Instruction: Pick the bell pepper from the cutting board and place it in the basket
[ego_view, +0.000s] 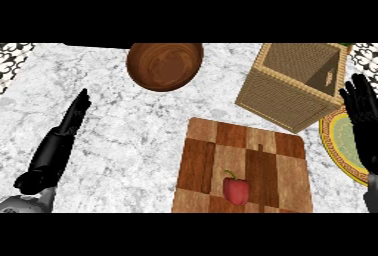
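Observation:
A red bell pepper (236, 190) with a green stem lies on the near part of the wooden cutting board (273, 150). Beyond the board's far right corner stands a woven basket (291, 97), square and tall. My right hand (363, 107) is open at the right edge, fingers pointing up, just right of the basket and well away from the pepper. My left hand (63, 135) is open at the left, fingers straight and pointing away, far from the board. Neither hand holds anything.
A brown wooden bowl (165, 65) sits at the back, left of the basket. A green plate with a yellow patterned rim (336, 145) lies at the right, partly under my right hand. The counter is white marble.

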